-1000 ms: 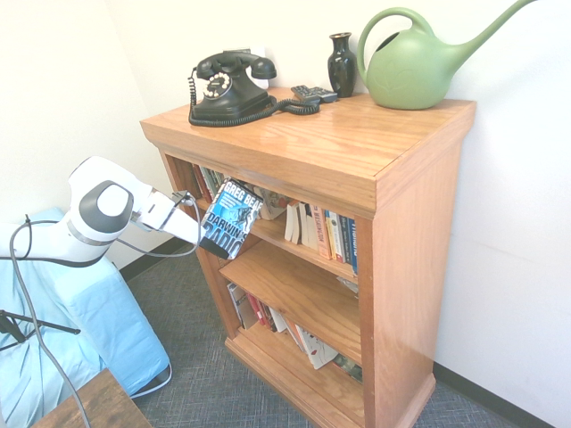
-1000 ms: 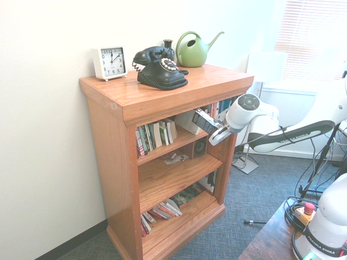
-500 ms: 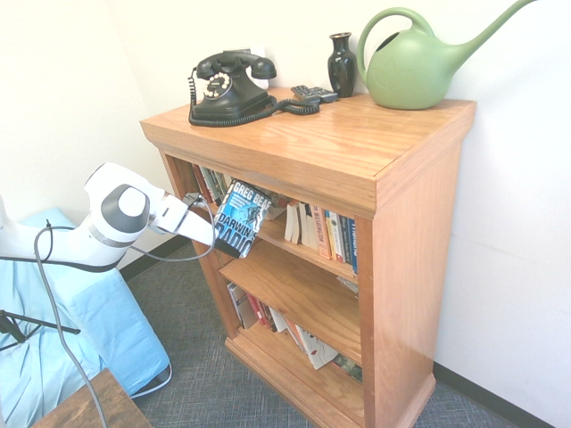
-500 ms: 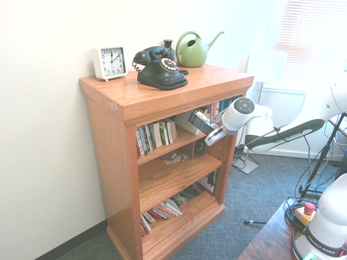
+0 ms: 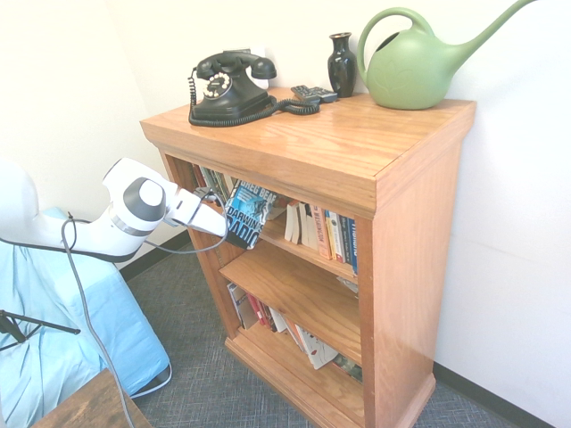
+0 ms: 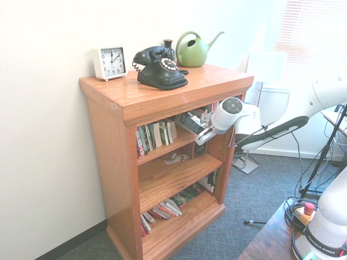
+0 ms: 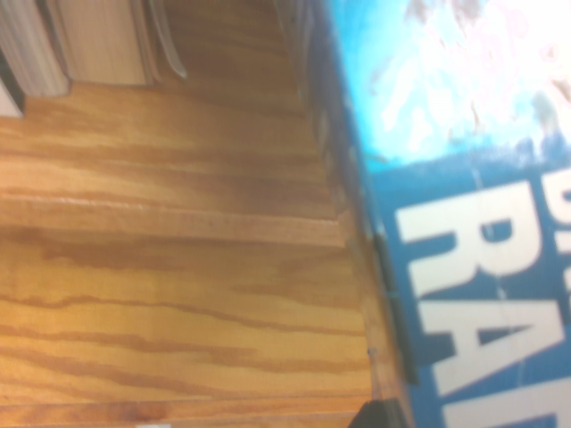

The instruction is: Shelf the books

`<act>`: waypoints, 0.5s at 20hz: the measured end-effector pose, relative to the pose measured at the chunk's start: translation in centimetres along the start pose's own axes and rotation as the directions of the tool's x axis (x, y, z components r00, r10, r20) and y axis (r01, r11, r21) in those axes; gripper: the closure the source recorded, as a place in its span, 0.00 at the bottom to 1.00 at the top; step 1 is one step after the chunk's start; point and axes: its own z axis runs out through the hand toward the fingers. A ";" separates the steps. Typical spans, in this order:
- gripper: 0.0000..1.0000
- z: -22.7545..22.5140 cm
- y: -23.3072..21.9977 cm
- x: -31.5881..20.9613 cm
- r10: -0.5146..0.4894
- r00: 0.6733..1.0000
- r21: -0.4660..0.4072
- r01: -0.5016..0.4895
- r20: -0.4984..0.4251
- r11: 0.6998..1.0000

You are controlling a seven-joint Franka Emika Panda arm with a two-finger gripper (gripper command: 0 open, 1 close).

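Paperback with a blue-teal and black cover and large white title lettering was seen pinched by its lower end in the closed gripper, tilted, with its top tucked under the overhanging top of the bookcase. It was held at the mouth of the upper compartment, just above the front edge of the first shelf board. In the wrist view the cover was seen close beside bare wood grain, with cream page edges of shelved books further in.

A row of standing books filled one end of that compartment and another row stood at the other end, with an open gap between them where the paperback was pointed. The middle board lay mostly bare. On top were seen a black telephone, a green watering can, a dark vase and a white clock.

Compared with 1 second earlier, the arm and paperback had been carried closer to the bookcase and slightly lower, so that more of the cover's top was hidden under the overhang.
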 end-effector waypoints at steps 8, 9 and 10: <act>1.00 1.5 -1.2 0.2 0.016 1.000 0.003 -0.016 -0.008 1.000; 1.00 1.9 -1.4 0.1 0.017 1.000 0.003 -0.017 -0.011 1.000; 1.00 2.2 -1.6 0.0 0.016 1.000 0.003 -0.016 -0.014 1.000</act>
